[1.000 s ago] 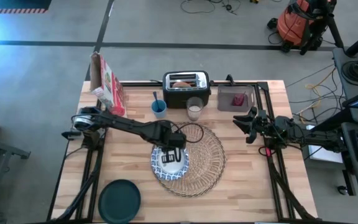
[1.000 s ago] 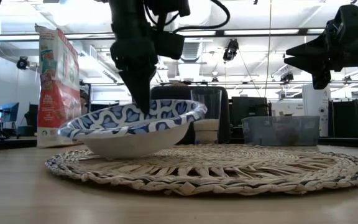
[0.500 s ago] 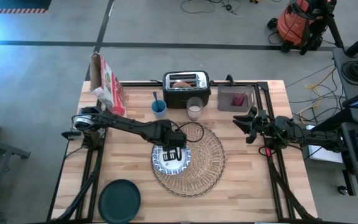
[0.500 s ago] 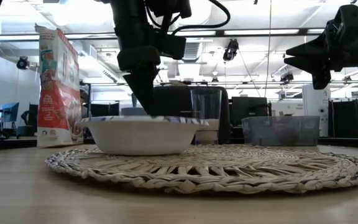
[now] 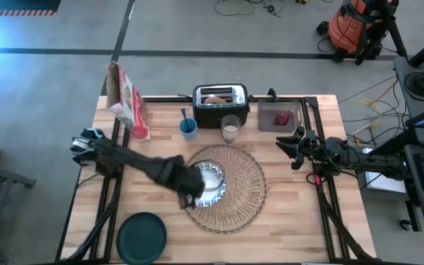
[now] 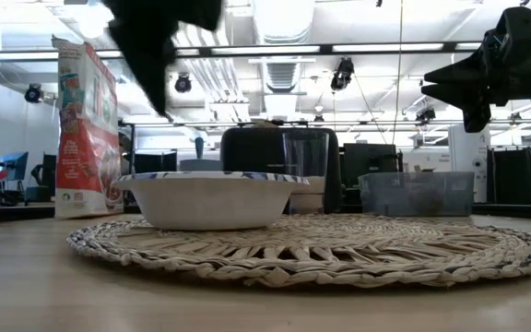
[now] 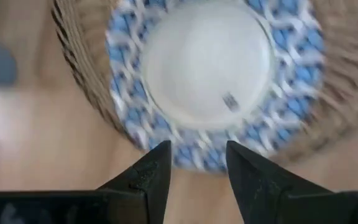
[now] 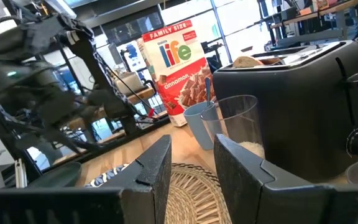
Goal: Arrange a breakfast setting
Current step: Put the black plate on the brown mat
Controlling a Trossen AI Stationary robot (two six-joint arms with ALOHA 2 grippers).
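Note:
The blue-and-white bowl (image 5: 210,182) (image 7: 207,74) stands level on its base on the left part of the round straw placemat (image 5: 238,202) (image 6: 339,247). My left gripper (image 5: 185,196) (image 7: 197,160) hovers open above the bowl's near-left rim and touches nothing; in the low view it is a dark blur (image 6: 150,46) high over the bowl (image 6: 210,198). The dark teal plate (image 5: 142,237) lies at the near left corner. The glass of milk (image 5: 230,130) stands behind the placemat. My right gripper (image 5: 296,149) (image 8: 191,158) waits open at the right, clear of the table.
A black toaster (image 5: 221,96), a blue cup (image 5: 188,128) with a handle sticking out, and a cereal box (image 5: 129,103) stand along the far edge. A clear tub (image 5: 278,118) with a dark-red item stands far right. Bare wood lies near the front edge.
My left gripper has opened and let go of the bowl's rim, then risen and drawn back toward the table's near left. The bowl, tipped up on one side a second ago, has settled level on the placemat.

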